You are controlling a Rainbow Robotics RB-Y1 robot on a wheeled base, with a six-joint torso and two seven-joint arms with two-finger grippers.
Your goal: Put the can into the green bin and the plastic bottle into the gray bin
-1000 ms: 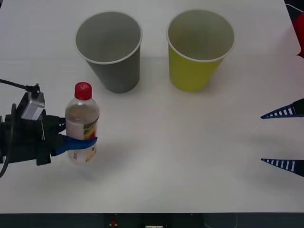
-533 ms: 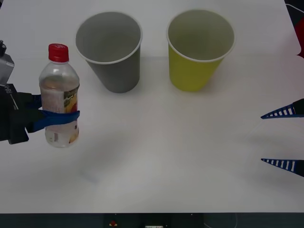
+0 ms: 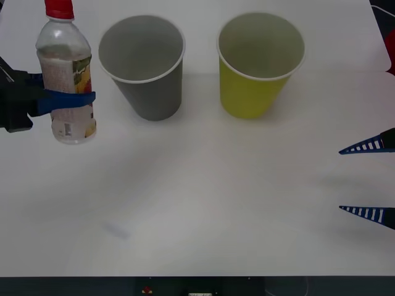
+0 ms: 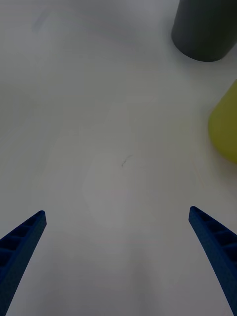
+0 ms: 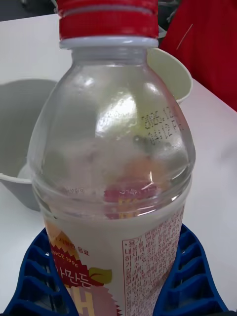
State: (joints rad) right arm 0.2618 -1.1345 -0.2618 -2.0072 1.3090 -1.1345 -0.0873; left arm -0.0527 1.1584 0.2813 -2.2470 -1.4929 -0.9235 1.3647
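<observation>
My left gripper [image 3: 69,100] is shut on the plastic bottle [image 3: 64,74], a clear bottle with a red cap, held upright in the air at the far left. The bottle [image 5: 116,163] looms close in the left wrist view, with blue fingers [image 5: 190,276] wrapped around its label. Just right of the bottle stands the gray bin [image 3: 143,65], its mouth open and nothing visible inside. The green bin [image 3: 259,61] stands further right, also open. My right gripper [image 3: 368,180] hovers open at the right edge above bare table. The can is out of view.
The white table [image 3: 203,197] stretches across the front view. A red object [image 3: 390,43] sits at the far right edge. In the right wrist view the gray bin's base [image 4: 205,29] and the green bin's side [image 4: 224,128] appear beyond the open fingers.
The left gripper has raised the held bottle higher and carried it away toward the far left, level with the gray bin's rim. The right arm has stayed still.
</observation>
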